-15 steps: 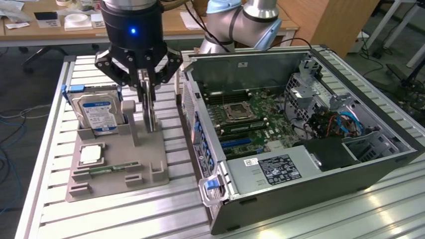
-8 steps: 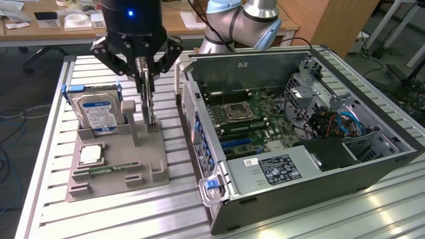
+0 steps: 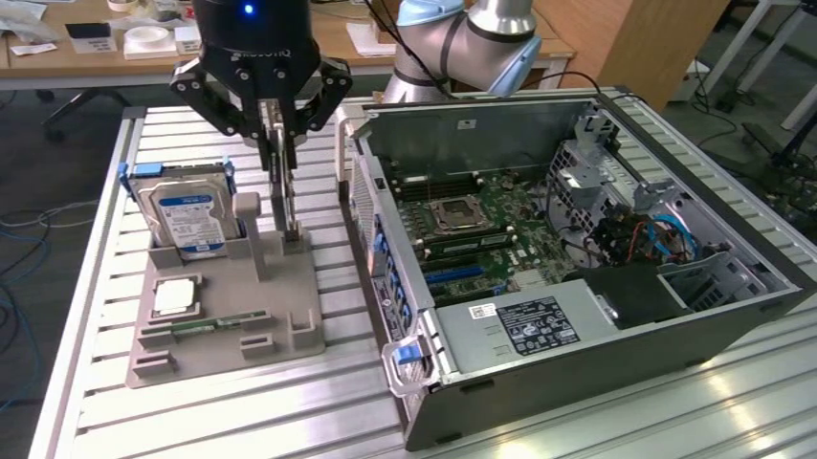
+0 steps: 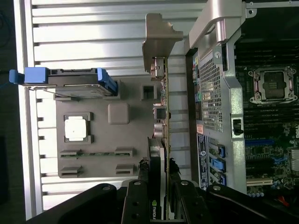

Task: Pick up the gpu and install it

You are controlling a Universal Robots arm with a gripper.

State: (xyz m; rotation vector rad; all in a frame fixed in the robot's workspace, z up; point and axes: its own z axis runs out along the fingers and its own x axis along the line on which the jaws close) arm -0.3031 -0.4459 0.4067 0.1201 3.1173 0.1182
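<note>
The gpu [image 3: 286, 196] stands on edge, a thin card over the back right post of the grey parts holder [image 3: 230, 349]. Its lower end sits at the holder's slot; I cannot tell whether it is lifted clear. My gripper [image 3: 279, 153] comes straight down from above and is shut on the card's upper part, one finger on each face. In the wrist view the gpu [image 4: 162, 119] runs edge-on away from my gripper [image 4: 160, 170], with its silver end bracket [image 4: 159, 39] at the far end and the black cooler between the fingers [image 4: 140, 186].
The open computer case [image 3: 747, 287] lies at the exterior view's right of the holder, its motherboard [image 3: 492, 234] exposed with blue slots [image 3: 453, 277]. On the holder [image 4: 119, 135] sit a hard drive in a blue carrier [image 3: 189, 215], a square processor [image 3: 175, 296] and a memory stick [image 3: 217, 322]. The table is slatted aluminium [image 3: 255, 421].
</note>
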